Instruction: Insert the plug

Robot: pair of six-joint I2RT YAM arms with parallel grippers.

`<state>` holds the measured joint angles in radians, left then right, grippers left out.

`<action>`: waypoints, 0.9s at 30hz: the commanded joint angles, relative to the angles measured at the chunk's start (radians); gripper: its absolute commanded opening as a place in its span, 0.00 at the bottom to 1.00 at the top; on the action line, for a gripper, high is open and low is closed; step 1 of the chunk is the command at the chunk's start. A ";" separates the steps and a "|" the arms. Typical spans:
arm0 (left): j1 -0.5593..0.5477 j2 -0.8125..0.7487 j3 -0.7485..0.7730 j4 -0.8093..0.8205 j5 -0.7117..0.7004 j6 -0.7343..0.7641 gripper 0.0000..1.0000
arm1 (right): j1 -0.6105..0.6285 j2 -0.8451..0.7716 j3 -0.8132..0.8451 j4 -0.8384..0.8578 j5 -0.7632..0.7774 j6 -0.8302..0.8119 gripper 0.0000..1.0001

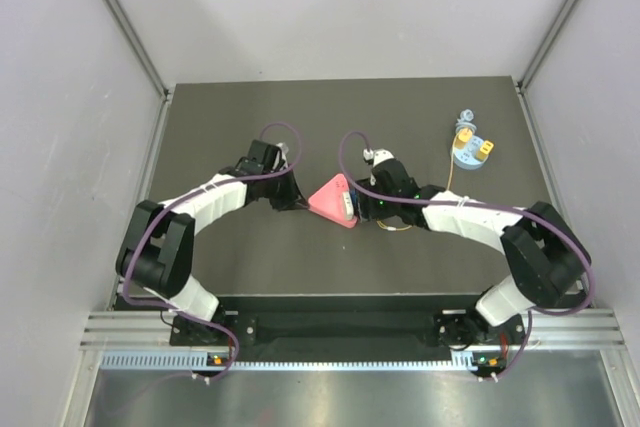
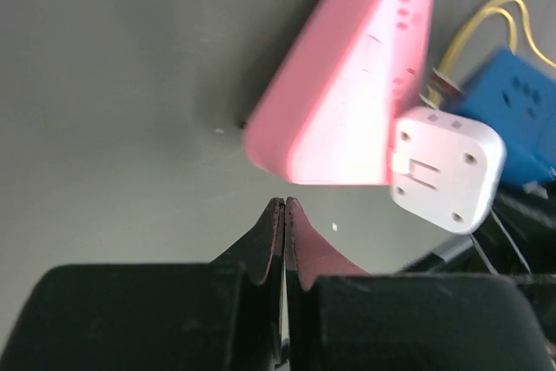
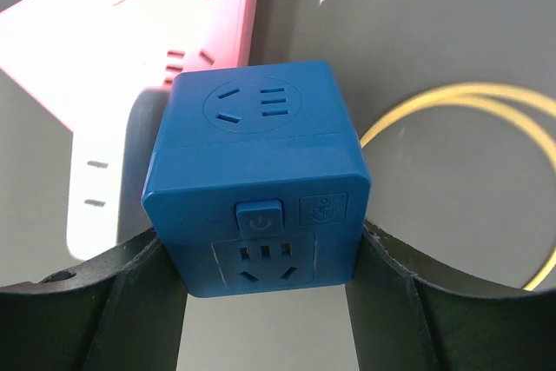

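Blue plastic cube socket point(image 3: 256, 180), with outlets on its faces and a small button, is clamped between the fingers of the right claw point(image 3: 261, 301). The claw squeezes the cube's two side walls low down, which leaves the upper outlet face uncovered. The cube is held just beside the pink triangular power strip point(image 1: 333, 195) near the middle of the dark tabletop point(image 1: 230, 117), probably so it can be steadied or mated with the strip.

The left claw point(image 2: 285, 213) has its tips pressed together with nothing between them, poised right at a corner of the pink strip. From that pose it looks more like a stop or pusher to keep the strip from sliding than a grasper. A white square adapter point(image 2: 447, 167) sits against the strip's edge, between strip and cube.

The plug point(image 1: 463, 135), the blue cube, is in the right claw, while a round pale-blue base point(image 1: 468, 159) sits toward the far right, well apart from both claws. Two yellow pieces show there, and they are too small to tell for certain which one carries the thin yellow cable point(image 3: 486, 97). That cable loops on the tabletop just beside the held cube.

The right claw has the plug, but by my judgement insertion has not begun.
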<state>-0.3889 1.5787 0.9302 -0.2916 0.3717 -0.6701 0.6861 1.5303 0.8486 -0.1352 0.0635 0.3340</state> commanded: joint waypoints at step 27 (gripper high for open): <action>0.076 0.256 0.278 0.060 0.010 0.007 0.00 | -0.045 -0.148 0.243 -0.405 0.053 -0.119 0.00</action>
<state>-0.2962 1.8057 1.1313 -0.3191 0.3176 -0.6601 0.6968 1.3830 0.9691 -0.4831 0.1493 0.3634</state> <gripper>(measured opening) 0.010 0.614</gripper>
